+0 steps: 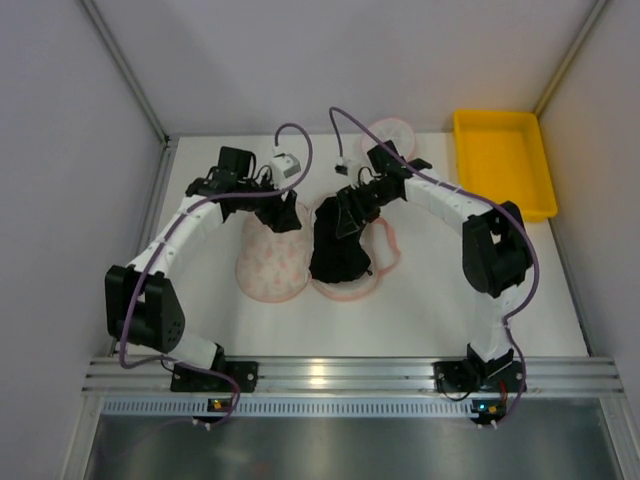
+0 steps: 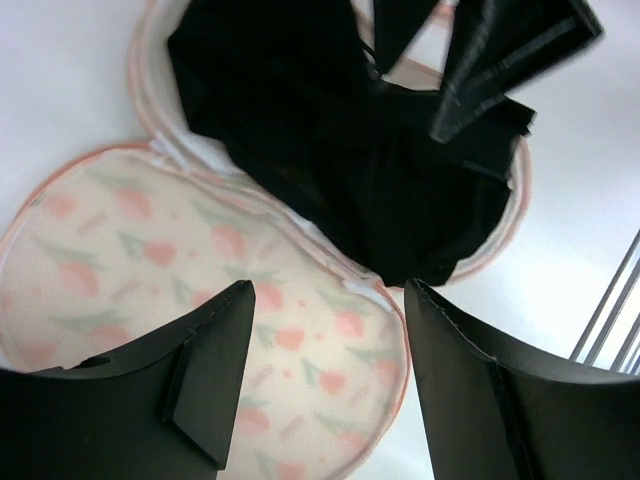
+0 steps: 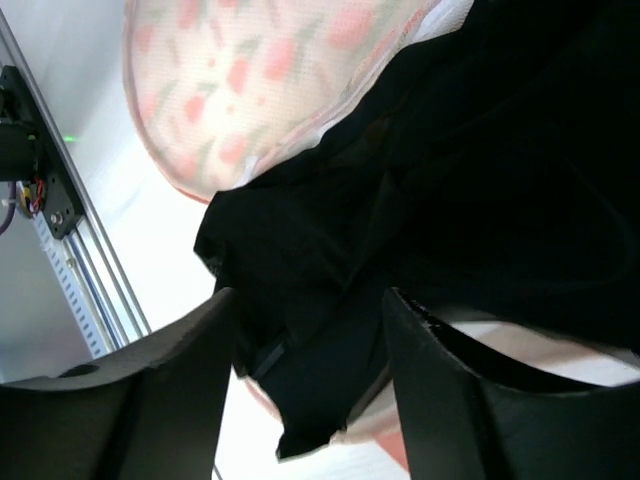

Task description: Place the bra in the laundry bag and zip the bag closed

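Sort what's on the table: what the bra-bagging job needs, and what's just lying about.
For the job:
- bra
- laundry bag, lying open

Lying about:
- yellow tray, far right corner
- small round mesh disc, at the back

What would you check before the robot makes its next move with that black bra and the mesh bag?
1. Bra lying on the laundry bag's right half: ok.
2. All fabric and straps inside that half's pink rim: cannot tell, the right arm hides the far edge.
3. Right jaws open, not clamping the bra: ok.
4. Left jaws open and empty above the flowered half: ok.
5. Bag folded shut and zipped: not ok, both halves lie spread open.
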